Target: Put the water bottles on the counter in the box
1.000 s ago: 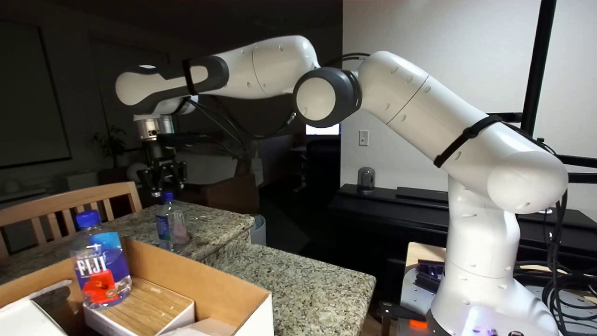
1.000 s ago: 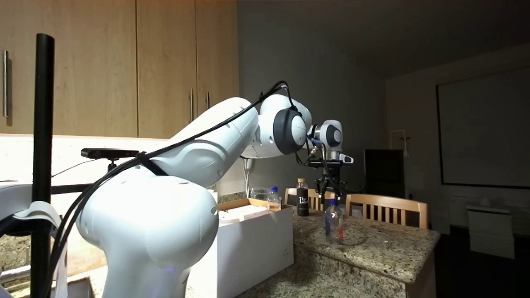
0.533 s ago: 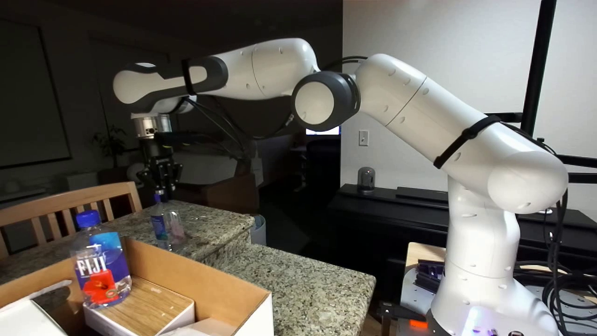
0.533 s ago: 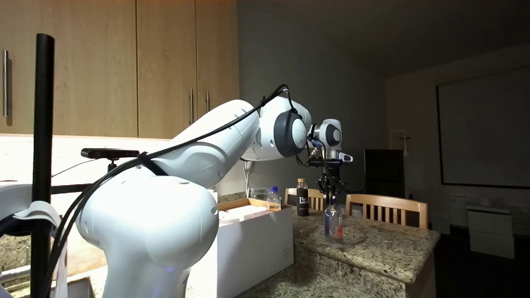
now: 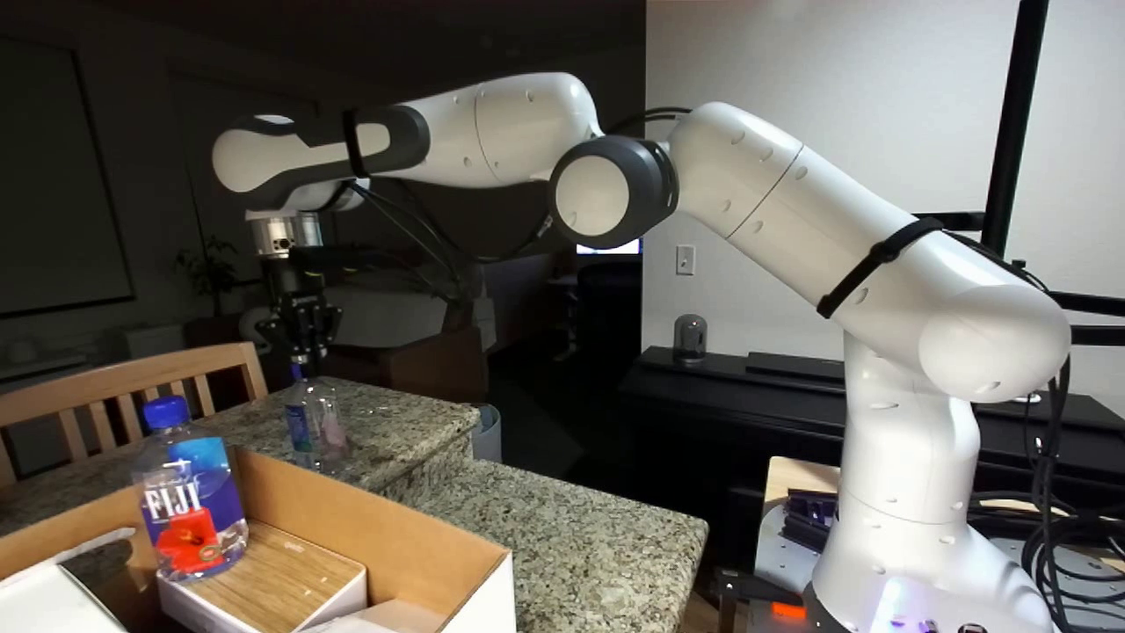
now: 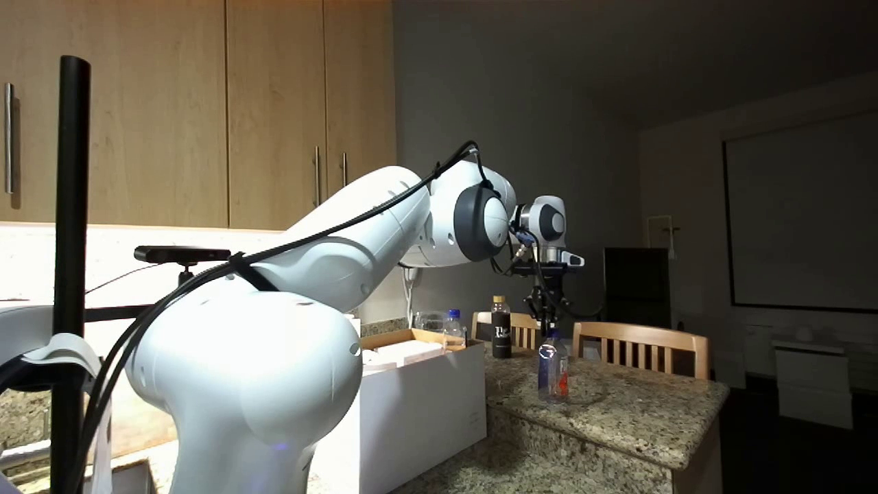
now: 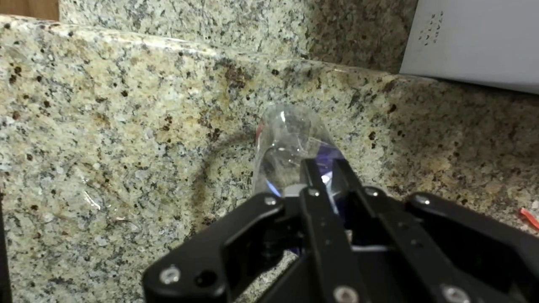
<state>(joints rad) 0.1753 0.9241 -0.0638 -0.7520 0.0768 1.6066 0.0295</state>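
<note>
On the water bottle [image 5: 192,510] in the box [image 5: 378,536] is written "FIJI". The lettering on the black bottle [image 6: 501,334] and the box's outer wall cannot be read surely.

Counter [image 7: 105,126] in all three views, wrist view from above

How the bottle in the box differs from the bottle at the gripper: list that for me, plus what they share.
Place: the boxed bottle is inside the box; the counter bottle is on the counter.
Contact: the boxed bottle stands clear of the gripper, which seems nearly shut at the counter bottle's top.
Label: the boxed bottle's FIJI lettering reads plainly; the counter bottle's cannot be read.
Shared: clear bodies, blue caps, blue-and-red labels.
</note>
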